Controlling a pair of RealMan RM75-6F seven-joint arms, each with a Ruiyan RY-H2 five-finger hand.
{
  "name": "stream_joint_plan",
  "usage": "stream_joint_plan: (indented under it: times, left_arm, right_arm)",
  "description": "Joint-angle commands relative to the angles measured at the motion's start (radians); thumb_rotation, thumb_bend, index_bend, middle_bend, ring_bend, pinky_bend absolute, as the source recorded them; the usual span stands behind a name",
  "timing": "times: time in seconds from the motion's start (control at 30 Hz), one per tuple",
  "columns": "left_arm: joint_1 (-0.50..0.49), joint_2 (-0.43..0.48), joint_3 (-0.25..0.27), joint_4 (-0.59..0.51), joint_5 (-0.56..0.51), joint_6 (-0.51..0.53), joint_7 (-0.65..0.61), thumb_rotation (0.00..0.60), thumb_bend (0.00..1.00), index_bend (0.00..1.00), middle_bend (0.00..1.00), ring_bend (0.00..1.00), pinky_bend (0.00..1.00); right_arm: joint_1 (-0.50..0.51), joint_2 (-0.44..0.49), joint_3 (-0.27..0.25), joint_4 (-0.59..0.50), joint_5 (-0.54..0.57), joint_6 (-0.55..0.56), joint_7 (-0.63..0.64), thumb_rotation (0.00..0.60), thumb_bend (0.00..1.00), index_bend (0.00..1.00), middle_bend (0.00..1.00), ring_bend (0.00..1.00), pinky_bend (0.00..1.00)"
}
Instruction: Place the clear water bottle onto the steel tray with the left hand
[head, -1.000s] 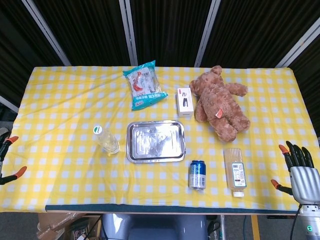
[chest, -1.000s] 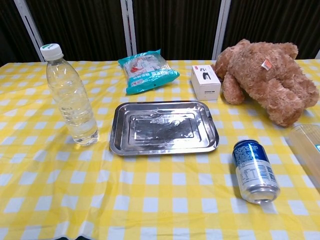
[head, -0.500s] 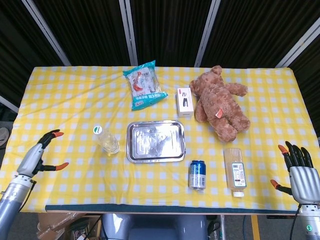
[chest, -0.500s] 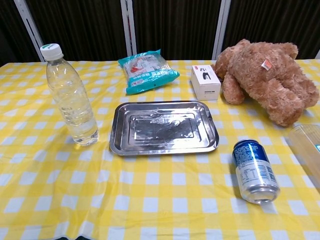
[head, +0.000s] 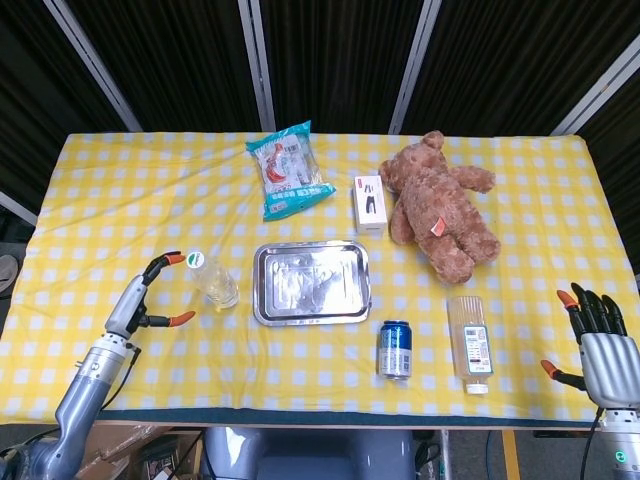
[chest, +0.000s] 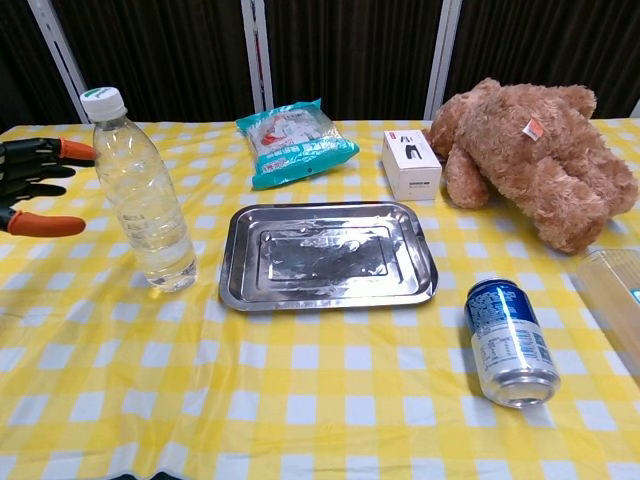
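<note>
Clear water bottle (chest: 141, 196) upright, just left of steel tray (chest: 327, 252). Left hand (head: 149, 294) near bottle, fingers spread, seemingly not touching: reach step. Next: closing around the body, lifting, carrying tray-ward. Right hand (head: 597, 347) idle, fingers apart, empty.

The left arm (head: 85, 385) reaches up from the lower left edge of the head view, its forearm slanting toward the middle. The left hand (head: 145, 295) is raised with its fingers apart and holds nothing; its orange-tipped thumb (head: 180, 319) sticks out to the side, separate from the other fingers (head: 165, 260). The right hand (head: 600, 345) stands upright at the lower right corner, fingers extended close together and pointing up, thumb out to the side, also holding nothing.
</note>
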Motion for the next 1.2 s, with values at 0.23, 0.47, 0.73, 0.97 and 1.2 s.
stream_joint_plan:
  times: [0.23, 0.47, 0.73, 0.97, 1.2]
  left_arm:
    - [-0.072, -0.169, -0.05, 0.1, -0.078, -0.02, 0.058, 0.6, 0.17, 0.19, 0.09, 0.0, 0.0]
    - [-0.104, -0.229, -0.071, 0.138, -0.106, -0.038, 0.076, 0.6, 0.19, 0.21, 0.14, 0.0, 0.0]
    - [-0.099, -0.28, -0.086, 0.154, -0.1, 0.027, 0.092, 0.6, 0.42, 0.42, 0.34, 0.0, 0.0]
    - [-0.083, -0.294, -0.109, 0.149, -0.138, 0.076, 0.14, 0.6, 0.48, 0.51, 0.43, 0.01, 0.02]
    - [-0.082, -0.253, -0.135, 0.031, -0.13, 0.087, 0.151, 0.6, 0.51, 0.57, 0.52, 0.06, 0.04]
  right_arm:
    - [-0.001, 0.007, 0.003, 0.002, 0.01, -0.005, 0.019, 0.6, 0.05, 0.1, 0.0, 0.0, 0.0]
    - [-0.001, 0.01, 0.003, 0.002, 0.012, -0.009, 0.023, 0.6, 0.05, 0.1, 0.0, 0.0, 0.0]
    - [-0.001, 0.012, 0.004, 0.003, 0.012, -0.009, 0.029, 0.6, 0.05, 0.1, 0.0, 0.0, 0.0]
    - [-0.002, 0.012, 0.002, -0.001, 0.005, -0.005, 0.027, 0.6, 0.05, 0.1, 0.0, 0.0, 0.0]
    - [0.001, 0.008, 0.004, 0.0, 0.012, -0.01, 0.019, 0.6, 0.05, 0.1, 0.0, 0.0, 0.0]
